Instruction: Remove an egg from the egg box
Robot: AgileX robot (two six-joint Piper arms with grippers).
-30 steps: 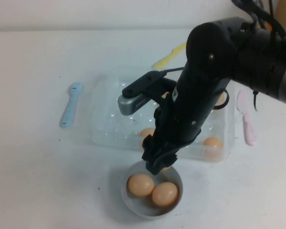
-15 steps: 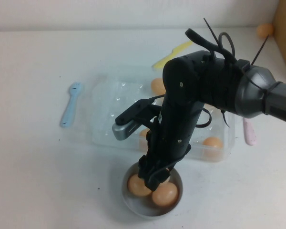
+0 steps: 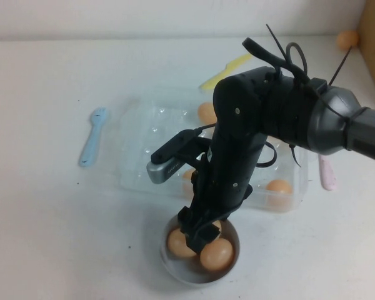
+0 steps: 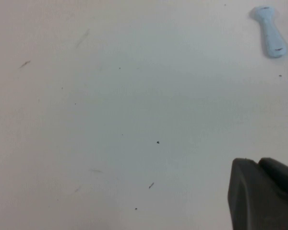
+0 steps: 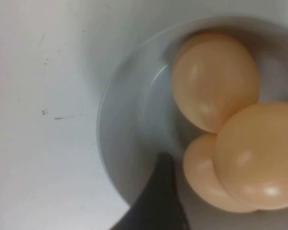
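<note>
The clear egg box [image 3: 140, 153] sits mid-table and holds eggs at its far side [image 3: 206, 112] and near right corner [image 3: 279, 186]. My right gripper [image 3: 200, 230] hangs low inside the small grey bowl [image 3: 169, 262] in front of the box. In the right wrist view the bowl [image 5: 122, 110] holds three eggs; the nearest egg [image 5: 259, 153] partly hides another. One dark finger [image 5: 161, 191] shows beside them with a gap, touching none. My left gripper [image 4: 259, 163] is shut and empty over bare table, out of the high view.
A blue spoon [image 3: 92, 136] lies left of the box and also shows in the left wrist view [image 4: 271, 31]. A yellow utensil [image 3: 228, 70] lies behind the box and a pink one [image 3: 325, 172] to its right. A lone egg [image 3: 347, 39] sits far right.
My right gripper has come down from just above the bowl into it. The bowl showed two eggs a second ago; three lie in it now.
</note>
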